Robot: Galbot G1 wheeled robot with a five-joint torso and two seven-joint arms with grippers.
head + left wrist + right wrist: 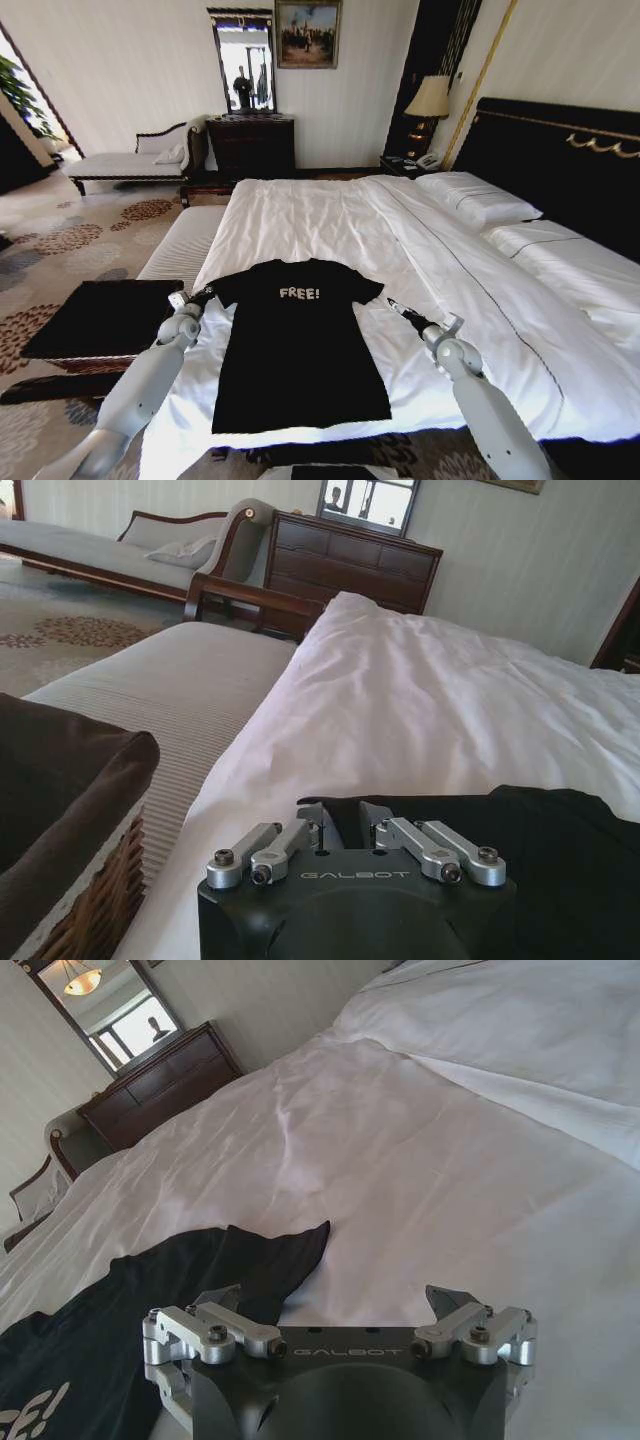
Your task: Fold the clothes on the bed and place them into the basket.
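The clothes are one black T-shirt point(297, 350) with white "FREE!" lettering, lying flat and face up on the foot end of the bed point(330, 215). My left gripper point(204, 295) is at the shirt's left sleeve. In the left wrist view its fingers point(310, 830) are drawn close together on the sleeve's black edge point(520, 830). My right gripper point(396, 306) rests on the white duvet just beside the right sleeve point(270, 1255), jaws wide apart and holding nothing. The basket point(100, 318), brown wicker with a black top, stands on the bench left of the bed point(60, 810).
A long white-cushioned bench point(185, 245) runs along the bed's left side, under the basket. Pillows point(480, 200) and the black headboard point(560, 160) are at right. A chaise longue point(130, 160) and a dark dresser point(250, 145) stand by the far wall.
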